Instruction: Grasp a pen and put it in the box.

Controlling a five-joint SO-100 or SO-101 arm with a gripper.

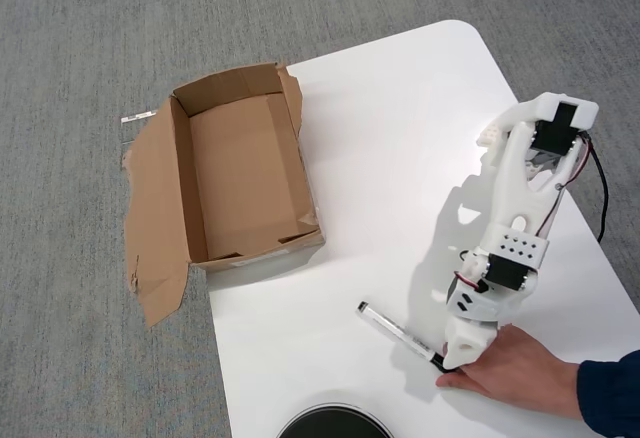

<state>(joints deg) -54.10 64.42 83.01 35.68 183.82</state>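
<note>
A person's hand (pixel 515 368) is sitting at the bottom edge of the overhead view, fingertips pressing in right at the black-capped end of the pen (pixel 397 332), and it looks as though the hand is offering or steadying the pen for the robot. The pen is lying flat on the white table (pixel 400 138), its white barrel angling up and left away from the hand, small dark end pointing toward the box.

The gripper (pixel 452 358) is hanging directly over that capped end, touching or nearly touching it, just beside the hand. From above, the arm's white body is covering the fingers, so how wide the jaws are standing cannot be told, nor whether they are actually clamping the pen.

A round dark object (pixel 333 423) is peeking in at the bottom edge, left of the pen.

Farther off, well apart from the pen, the cardboard box (pixel 245 248) is waiting open and empty at the table's left edge, its ragged flaps splaying outward over the grey carpet (pixel 80 58).
</note>
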